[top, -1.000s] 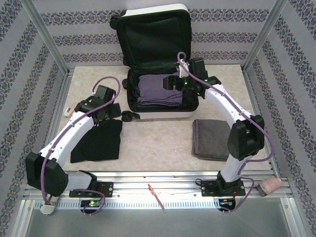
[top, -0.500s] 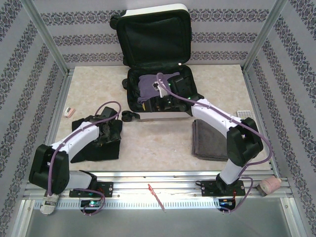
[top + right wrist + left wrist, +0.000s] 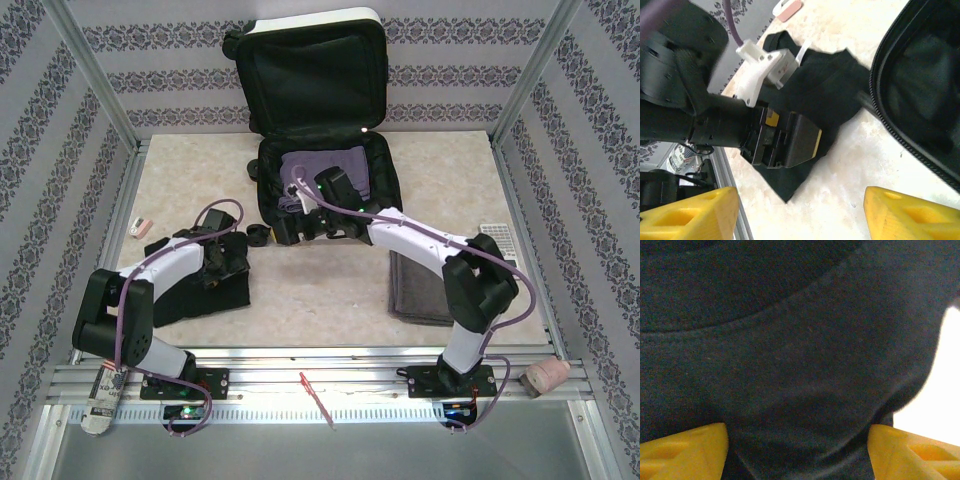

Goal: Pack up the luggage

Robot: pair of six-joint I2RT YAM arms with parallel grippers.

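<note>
White hard-shell luggage [image 3: 312, 75], black fabric lining, stood open at the far middle of the table [image 3: 330, 300]. Its lid was upright against the back wall and its tray lay flat in front of the lid. A black wheel showed at the lid's far-left corner.

- Purple-grey folded garment [image 3: 300, 165]: lay inside the luggage tray, toward its left half.
- Right gripper [image 3: 290, 228]: hung at the near-left corner of the luggage, just over the tray's rim. In the right wrist view [image 3: 800, 210] its yellow fingers [image 3: 690, 212] were spread wide with nothing between them, and the zippered rim of the luggage [image 3: 925, 85] ran along the right side.
- Black garment [image 3: 200, 295]: lay on the table to the near left of the luggage, apart from it, partly rumpled.
- Left gripper [image 3: 218, 262]: was pressed down onto the black garment, left of the luggage's near-left corner. In the left wrist view [image 3: 797, 450] the yellow fingertips [image 3: 685, 450] stood apart with dark cloth [image 3: 790, 340] bunched across the gap, not pinched. The right wrist view also showed this gripper [image 3: 790, 142] on the cloth [image 3: 825, 85].
- Grey folded towel [image 3: 420, 290]: lay flat on the table to the near right of the luggage, partly under the right arm.
- Small pink-and-white item [image 3: 143, 226]: lay well left of the luggage, near the table's left edge.
</note>
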